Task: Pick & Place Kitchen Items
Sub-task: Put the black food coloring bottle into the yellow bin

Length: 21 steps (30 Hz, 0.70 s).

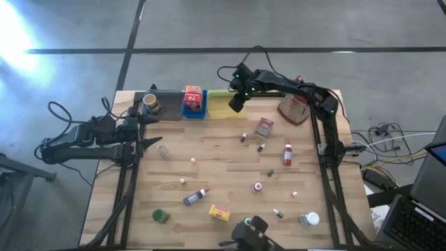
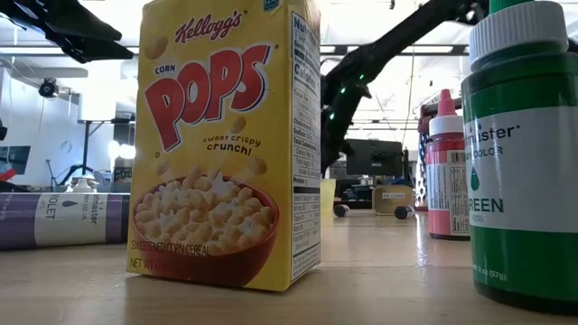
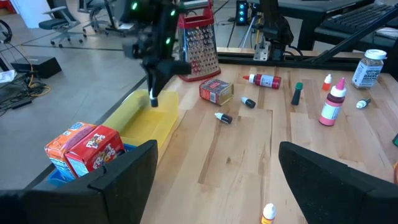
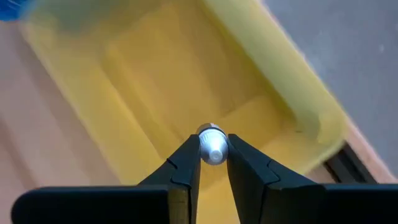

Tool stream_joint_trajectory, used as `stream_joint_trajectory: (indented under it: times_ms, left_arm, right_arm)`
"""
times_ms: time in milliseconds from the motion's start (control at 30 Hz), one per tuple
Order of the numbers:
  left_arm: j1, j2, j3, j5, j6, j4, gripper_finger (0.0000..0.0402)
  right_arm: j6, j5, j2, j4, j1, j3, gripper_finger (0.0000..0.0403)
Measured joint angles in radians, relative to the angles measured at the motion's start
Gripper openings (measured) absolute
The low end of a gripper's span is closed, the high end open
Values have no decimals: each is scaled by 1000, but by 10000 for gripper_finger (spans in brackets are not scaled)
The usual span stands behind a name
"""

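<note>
Right pincer (image 1: pixel 236 103), seen from above, hangs over the yellow tray (image 1: pixel 221 104) at the tabletop's (image 1: pixel 223 164) far edge; left pincer (image 1: pixel 143 137) waits spread at the left edge. Low down, a Kellogg's Corn Pops box (image 2: pixel 226 144) and a bottle marked GREEN (image 2: pixel 521 153) stand close. Wrist-side, it pinches a small white-capped bottle (image 4: pixel 212 144) above the tray, apparently for dropping in.

left tool (image 3: pixel 214 180): wide apart, parked | right tool (image 4: pixel 213 163): clamped, raised

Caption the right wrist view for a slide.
Right gripper holds a small silver-capped item above the yellow plastic tray.
</note>
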Motion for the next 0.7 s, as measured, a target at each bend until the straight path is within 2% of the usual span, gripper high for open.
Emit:
stream_joint_trajectory:
  times_ms: [133,333,567,700]
  left_arm:
    - [0,0,0,0,0,-1,339]
    - [0,0,0,0,0,-2,339]
    - [0,0,0,0,0,-2,339]
    - [0,0,0,0,0,-3,339]
  right_arm:
    - [-27,8,88,-102,2,111,64]
    - [-28,20,113,-201,12,212,60]
    - [-32,14,113,-194,34,167,65]
    - [-43,52,111,-148,36,107,63]
